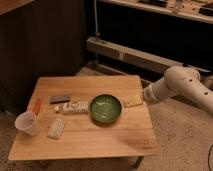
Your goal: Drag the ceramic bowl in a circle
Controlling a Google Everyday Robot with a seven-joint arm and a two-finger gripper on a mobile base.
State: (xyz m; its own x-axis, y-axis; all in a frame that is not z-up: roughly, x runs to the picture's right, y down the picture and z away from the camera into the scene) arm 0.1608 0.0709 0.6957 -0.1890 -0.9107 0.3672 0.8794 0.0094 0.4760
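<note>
The ceramic bowl (pixel 105 108) is round, shallow and glossy dark green with a lighter shiny inside. It stands upright near the middle of the wooden table (pixel 100 142). My white arm (pixel 177 84) reaches in from the right. The gripper (pixel 140 98) is at the arm's end by the table's right edge, just right of and slightly behind the bowl's rim. It is right next to a flat tan object (pixel 132 101). It does not touch the bowl.
A white cup (pixel 26 123) stands at the table's left edge, with an orange item (pixel 36 105) behind it. A dark flat item (pixel 59 99), a white packet (pixel 75 106) and another pale packet (pixel 56 128) lie left of the bowl. Dark shelving stands behind the table.
</note>
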